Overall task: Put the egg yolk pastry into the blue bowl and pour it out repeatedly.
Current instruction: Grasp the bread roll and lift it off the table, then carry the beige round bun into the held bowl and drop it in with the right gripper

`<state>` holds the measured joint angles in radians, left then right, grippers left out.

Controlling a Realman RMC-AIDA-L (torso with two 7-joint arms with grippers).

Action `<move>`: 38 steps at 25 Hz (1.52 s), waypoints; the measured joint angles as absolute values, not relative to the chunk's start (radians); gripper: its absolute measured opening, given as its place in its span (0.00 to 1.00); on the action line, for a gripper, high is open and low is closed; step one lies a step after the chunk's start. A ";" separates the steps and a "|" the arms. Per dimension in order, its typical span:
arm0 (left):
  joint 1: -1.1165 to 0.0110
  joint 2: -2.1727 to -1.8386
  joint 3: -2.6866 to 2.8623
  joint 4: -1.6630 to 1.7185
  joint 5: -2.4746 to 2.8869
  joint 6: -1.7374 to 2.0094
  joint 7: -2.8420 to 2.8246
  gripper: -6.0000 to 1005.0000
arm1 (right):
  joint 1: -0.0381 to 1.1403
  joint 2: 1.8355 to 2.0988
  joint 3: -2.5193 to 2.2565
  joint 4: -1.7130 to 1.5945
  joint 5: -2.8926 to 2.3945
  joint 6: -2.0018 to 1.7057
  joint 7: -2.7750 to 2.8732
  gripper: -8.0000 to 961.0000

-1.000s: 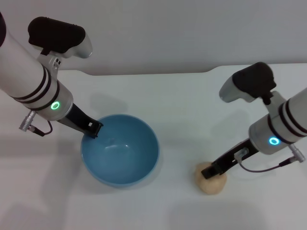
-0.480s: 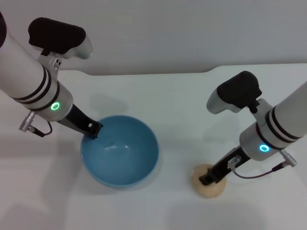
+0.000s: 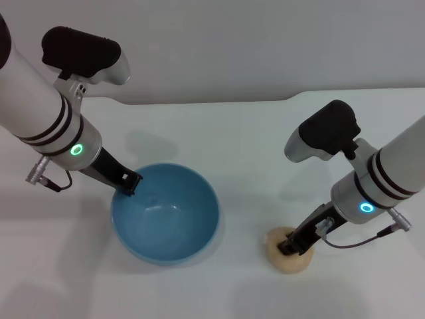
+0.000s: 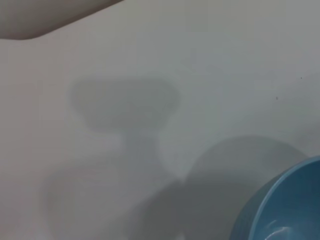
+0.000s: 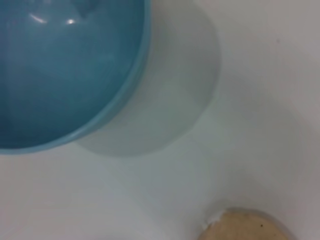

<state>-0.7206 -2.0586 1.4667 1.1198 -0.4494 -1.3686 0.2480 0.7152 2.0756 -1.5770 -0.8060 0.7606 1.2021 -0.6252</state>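
Plainly, on the white table (image 3: 232, 133), right gripper (image 3: 292, 247) is closing on pastry (image 3: 287, 258); left gripper (image 3: 127, 183) clamps bowl (image 3: 166, 214).

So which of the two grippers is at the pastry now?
The right gripper, down on the egg yolk pastry; the left gripper is at the blue bowl rim.

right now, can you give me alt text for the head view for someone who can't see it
The right tool is down on the egg yolk pastry on the white table, to the right of the empty blue bowl. The left tool is at the bowl's far-left rim.
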 joint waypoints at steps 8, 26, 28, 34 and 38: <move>-0.723 -2.057 1.469 1.128 -0.443 -1.381 0.250 0.03 | 0.666 2.072 -1.577 -0.955 0.762 1.263 -0.627 0.14; -0.733 -2.062 1.501 1.132 -0.448 -1.389 0.250 0.03 | 0.687 2.073 -1.585 -1.334 0.876 1.250 -0.629 0.02; -0.732 -2.064 1.512 1.132 -0.449 -1.386 0.247 0.03 | 0.696 2.074 -1.610 -1.316 0.881 1.227 -0.629 0.02; -0.733 -2.066 1.520 1.153 -0.460 -1.377 0.243 0.03 | 0.728 2.075 -1.689 -1.258 0.884 1.211 -0.624 0.02; -0.732 -2.065 1.521 1.163 -0.480 -1.367 0.245 0.03 | 0.741 2.076 -1.719 -1.226 0.884 1.203 -0.626 0.06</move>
<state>-0.7318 -2.0655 1.5212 1.1634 -0.4802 -1.3666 0.2452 0.7415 2.0762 -1.7188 -1.2262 0.8838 1.2025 -0.6259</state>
